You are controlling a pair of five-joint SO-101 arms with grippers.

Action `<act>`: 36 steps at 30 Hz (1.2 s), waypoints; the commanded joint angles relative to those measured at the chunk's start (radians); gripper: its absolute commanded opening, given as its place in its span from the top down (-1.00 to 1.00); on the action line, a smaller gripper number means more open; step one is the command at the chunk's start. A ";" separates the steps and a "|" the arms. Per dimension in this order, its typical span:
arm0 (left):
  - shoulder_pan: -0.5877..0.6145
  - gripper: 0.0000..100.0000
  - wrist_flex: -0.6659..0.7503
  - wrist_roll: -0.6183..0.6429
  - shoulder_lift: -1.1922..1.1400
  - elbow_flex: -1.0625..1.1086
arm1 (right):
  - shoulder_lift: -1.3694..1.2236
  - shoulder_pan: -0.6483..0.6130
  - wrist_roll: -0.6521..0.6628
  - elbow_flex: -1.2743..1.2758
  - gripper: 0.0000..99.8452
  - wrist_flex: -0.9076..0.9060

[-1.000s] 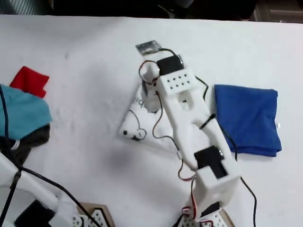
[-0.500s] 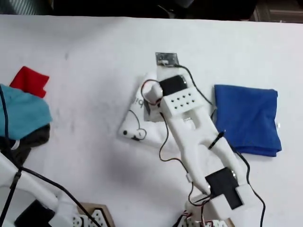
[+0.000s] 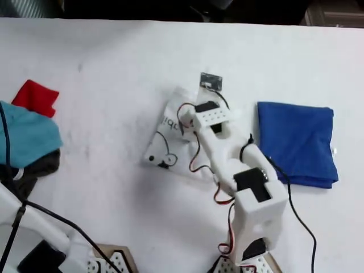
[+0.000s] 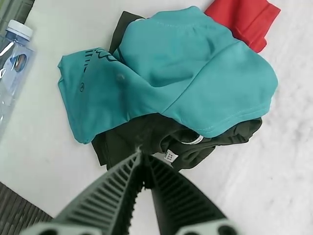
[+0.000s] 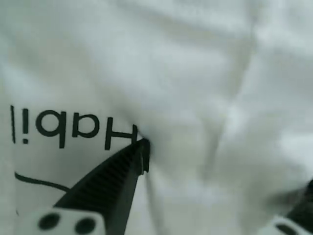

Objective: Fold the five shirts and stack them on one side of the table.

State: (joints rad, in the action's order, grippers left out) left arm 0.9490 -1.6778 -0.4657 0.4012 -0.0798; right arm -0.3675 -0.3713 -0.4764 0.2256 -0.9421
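A white shirt [image 3: 170, 142] with black print lies folded at the table's middle. My right arm [image 3: 213, 116] hangs over its far right part. In the right wrist view my right gripper [image 5: 225, 181] is open, with one fingertip [image 5: 141, 152] down on the white shirt [image 5: 171, 73] beside the lettering. A folded blue shirt [image 3: 298, 142] lies at the right. At the left, a teal shirt [image 4: 186, 73] lies heaped on a dark shirt [image 4: 161, 137], with a red shirt [image 4: 244, 19] behind. My left gripper [image 4: 142, 159] is shut just above the dark shirt, holding nothing.
A plastic water bottle [image 4: 12, 54] lies near the table edge beside the teal heap. The left arm's base and cables [image 3: 34, 227] take up the near left corner. The bare white table [image 3: 114, 68] stretches between the heap and the white shirt.
My right arm's wrist has swung right and drawn back toward the near edge over the white shirt. The left arm and the other shirts have not moved.
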 commanded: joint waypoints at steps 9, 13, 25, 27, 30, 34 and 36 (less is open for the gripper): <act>0.008 0.95 -0.003 -0.011 0.036 -0.009 | -0.119 0.018 0.002 -0.180 0.93 -0.139; 0.008 0.95 -0.003 -0.011 0.036 -0.014 | -0.101 0.018 0.143 -0.212 0.96 -0.209; 0.008 0.95 -0.003 -0.011 0.036 -0.006 | 0.303 0.205 0.597 -0.258 0.96 -0.507; 0.008 0.95 -0.002 -0.011 0.036 -0.006 | 0.358 0.243 0.661 -0.258 0.96 -0.550; 0.008 0.95 -0.002 -0.011 0.036 -0.006 | 0.430 0.323 0.746 -0.259 0.96 -0.590; 0.008 0.95 -0.002 -0.011 0.036 -0.006 | 0.509 0.437 0.855 -0.259 0.96 -0.602; 0.008 0.95 -0.002 -0.011 0.036 -0.006 | 0.530 0.486 0.898 -0.259 0.96 -0.604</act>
State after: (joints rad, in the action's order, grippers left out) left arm 0.9490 -1.6778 -0.4657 0.4012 -0.0798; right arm 0.0882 0.0506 0.3629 0.0107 -1.5359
